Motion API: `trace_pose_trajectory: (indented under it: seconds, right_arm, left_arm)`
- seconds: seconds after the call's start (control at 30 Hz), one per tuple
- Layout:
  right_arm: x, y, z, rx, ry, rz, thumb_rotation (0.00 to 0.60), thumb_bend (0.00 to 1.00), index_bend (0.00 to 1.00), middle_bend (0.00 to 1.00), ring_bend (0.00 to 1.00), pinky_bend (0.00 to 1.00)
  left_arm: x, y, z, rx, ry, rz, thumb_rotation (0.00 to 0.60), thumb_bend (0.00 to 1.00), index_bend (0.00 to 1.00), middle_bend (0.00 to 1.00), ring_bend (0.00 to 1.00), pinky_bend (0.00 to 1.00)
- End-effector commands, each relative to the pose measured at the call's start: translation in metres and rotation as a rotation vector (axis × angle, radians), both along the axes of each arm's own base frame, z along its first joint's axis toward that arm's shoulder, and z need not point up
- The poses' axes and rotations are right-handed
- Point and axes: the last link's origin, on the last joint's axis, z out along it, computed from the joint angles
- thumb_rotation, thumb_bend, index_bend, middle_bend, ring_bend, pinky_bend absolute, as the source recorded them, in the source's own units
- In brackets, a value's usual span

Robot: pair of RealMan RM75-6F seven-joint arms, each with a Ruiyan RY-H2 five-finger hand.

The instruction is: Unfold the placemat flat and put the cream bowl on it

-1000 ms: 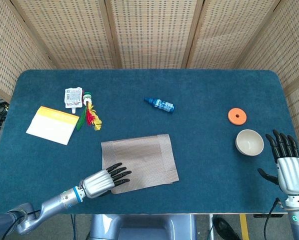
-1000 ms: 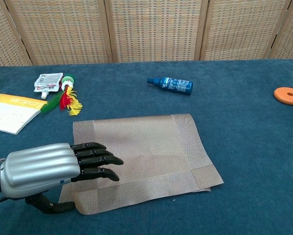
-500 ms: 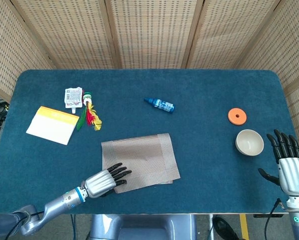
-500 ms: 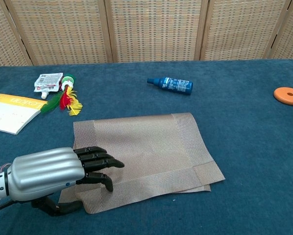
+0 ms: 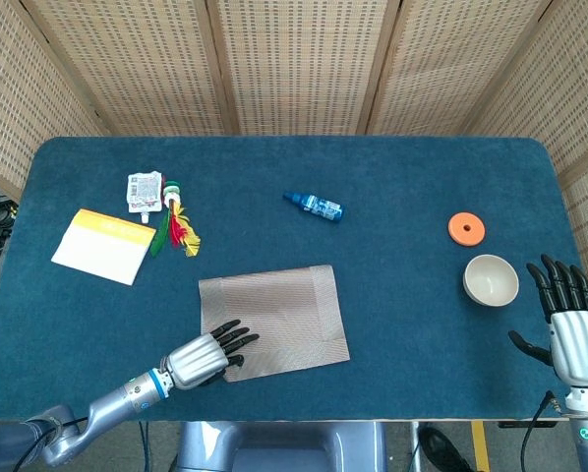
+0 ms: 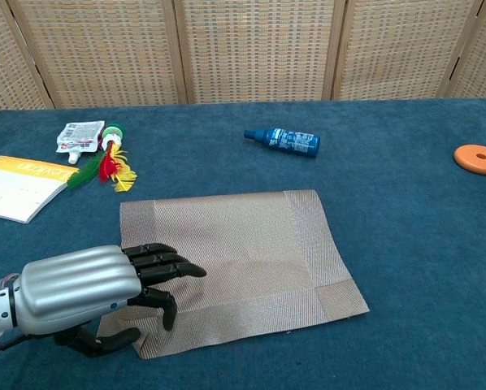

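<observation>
1. Nearest, left hand (image 6: 80,288) resting on the near-left corner of the placemat (image 5: 274,320), dark fingers (image 6: 158,264) loosely curled over the weave, thumb at the mat's near edge; whether pinching the fabric, cannot tell.
2. Spread flat near the table's (image 5: 422,324) front edge, that beige placemat, not all in a single layer.
3. Well off to the right, right hand (image 5: 572,329) held level with fingers apart, holding nothing.
4. Just beyond it, cream bowl (image 5: 491,280) upright on the blue cloth, well apart from the mat.
5. Further back, orange disc (image 5: 466,228), blue bottle (image 5: 314,206), feathered toy (image 5: 178,231), sachet (image 5: 144,190) and notepad (image 5: 104,245).
</observation>
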Motion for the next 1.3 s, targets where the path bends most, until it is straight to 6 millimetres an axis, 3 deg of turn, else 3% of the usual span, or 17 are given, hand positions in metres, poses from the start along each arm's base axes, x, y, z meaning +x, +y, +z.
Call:
trace_pose_trajectory:
  seconds: [0.03, 0.77, 1.1, 1.3]
  right_arm:
    - [0.001, 0.000, 0.001, -0.004, -0.002, 0.003, 0.600, 0.00, 0.10, 0.00, 0.00, 0.00]
    - [0.004, 0.004, 0.002, -0.005, -0.006, 0.014, 0.600, 0.00, 0.13, 0.00, 0.00, 0.00]
    - [0.006, 0.005, 0.003, -0.007, -0.013, 0.020, 0.600, 0.00, 0.14, 0.00, 0.00, 0.00]
    - [0.006, 0.005, 0.004, -0.008, -0.016, 0.023, 0.600, 0.00, 0.14, 0.00, 0.00, 0.00]
  left_arm:
    - [0.000, 0.000, 0.000, 0.006, -0.004, -0.001, 0.600, 0.54, 0.52, 0.00, 0.00, 0.00]
    - [-0.018, -0.007, 0.020, 0.024, -0.018, 0.015, 0.600, 0.53, 0.52, 0.00, 0.00, 0.00]
    - [-0.014, -0.007, 0.017, 0.025, -0.035, 0.022, 0.600, 0.55, 0.69, 0.00, 0.00, 0.00]
    - [0.004, 0.003, 0.017, 0.021, -0.120, 0.107, 0.600, 0.58, 0.80, 0.00, 0.00, 0.00]
